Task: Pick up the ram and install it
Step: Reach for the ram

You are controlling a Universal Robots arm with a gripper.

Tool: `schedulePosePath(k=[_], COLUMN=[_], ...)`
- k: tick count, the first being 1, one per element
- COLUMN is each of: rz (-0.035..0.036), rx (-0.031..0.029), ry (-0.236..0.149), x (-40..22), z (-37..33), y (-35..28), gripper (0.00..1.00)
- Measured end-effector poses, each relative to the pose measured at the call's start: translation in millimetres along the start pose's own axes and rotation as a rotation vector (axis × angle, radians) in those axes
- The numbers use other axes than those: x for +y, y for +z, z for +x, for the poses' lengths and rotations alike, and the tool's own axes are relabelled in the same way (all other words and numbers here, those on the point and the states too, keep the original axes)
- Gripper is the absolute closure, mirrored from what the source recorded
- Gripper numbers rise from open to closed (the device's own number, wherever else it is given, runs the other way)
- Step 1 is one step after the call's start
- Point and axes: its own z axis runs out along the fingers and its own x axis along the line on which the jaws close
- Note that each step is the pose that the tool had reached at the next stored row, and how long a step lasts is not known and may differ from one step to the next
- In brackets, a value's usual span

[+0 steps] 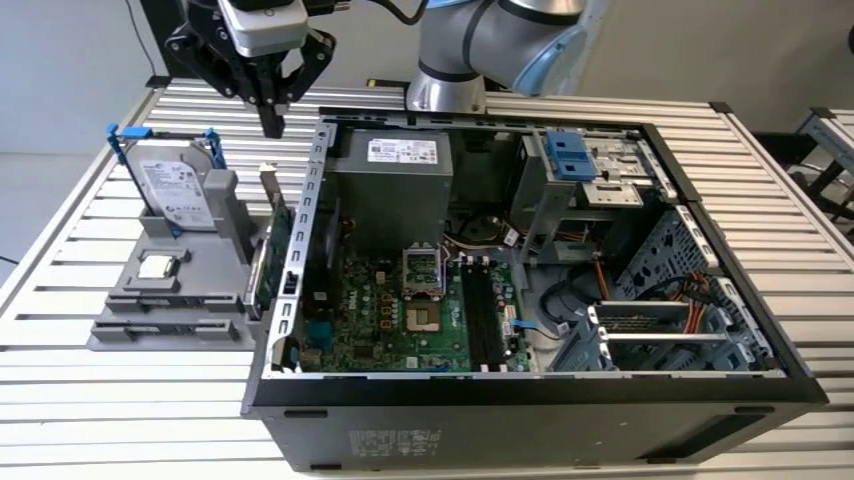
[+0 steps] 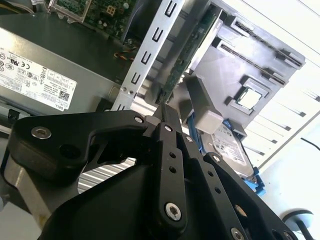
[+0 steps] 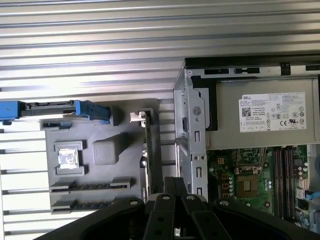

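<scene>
**Jaws shut over the holder**

The jaws hang pressed together, gripping nothing, above the holder. The ram, as best I can tell, is the dark strip standing in the holder's slot. A clean pick wants them opened, squared across its thin faces, and lowered straight.

I work at a table of pale metal slats that spans the exterior view. Behind it a plain light wall fills the upper left and upper right, with pale floor at the left edge and another slatted table at the right edge.
</scene>
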Motion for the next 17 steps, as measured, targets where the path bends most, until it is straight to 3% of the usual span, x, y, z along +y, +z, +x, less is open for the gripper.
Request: schedulePosePath(k=[17], rz=[-0.0001], rx=[0.0], ry=[0.0], x=[-1.4], z=[19.4], y=[-0.4], gripper=[1.0])
